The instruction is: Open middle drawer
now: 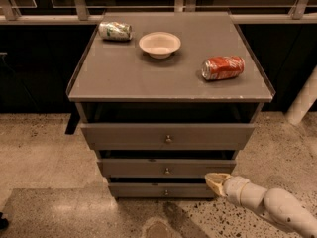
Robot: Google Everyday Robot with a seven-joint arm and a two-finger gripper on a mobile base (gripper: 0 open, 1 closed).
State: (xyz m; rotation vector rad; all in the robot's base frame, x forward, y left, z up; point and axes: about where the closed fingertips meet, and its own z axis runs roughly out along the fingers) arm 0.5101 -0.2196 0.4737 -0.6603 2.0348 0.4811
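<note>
One camera looks down on the cabinet (148, 81) from high before its front, fairly near; the gripper (216, 181) is at the cabinet's lower right.
</note>
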